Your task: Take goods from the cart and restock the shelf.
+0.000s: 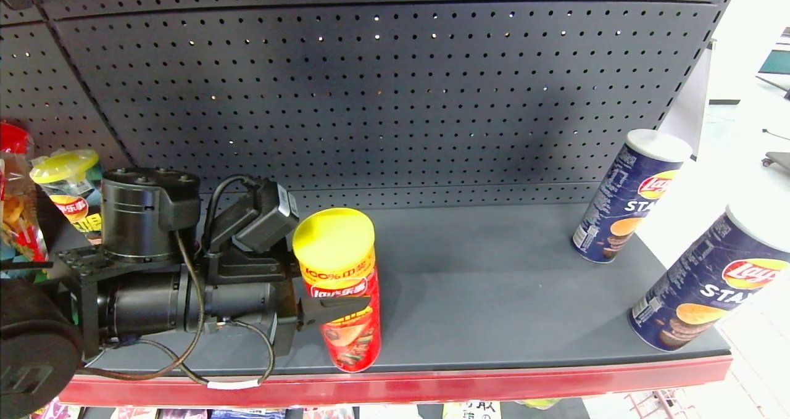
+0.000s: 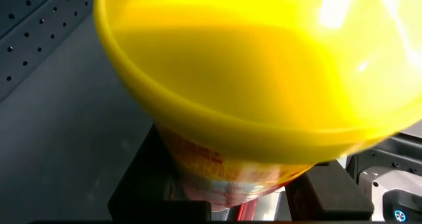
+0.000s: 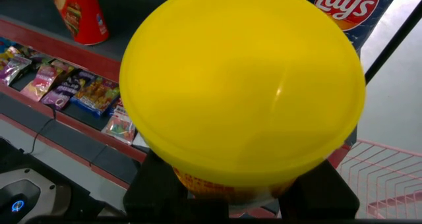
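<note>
Standing near the front of the shelf (image 1: 494, 283), the red can (image 1: 353, 345) clamped in the left end effector (image 1: 340, 306) could be knocked off if dragged at release; a second can (image 3: 241, 92) is clamped in the right end effector (image 3: 241, 199).

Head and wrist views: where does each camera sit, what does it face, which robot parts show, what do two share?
Head: on the head, down at the shelf; left arm, left claw on red can.
Left wrist: on that wrist, down onto the can's lid; claw fingers.
Right wrist: on that wrist, toward the shelf past a second can in the right claw.
Shared: head and right wrist both show the red can, blue can.
</note>
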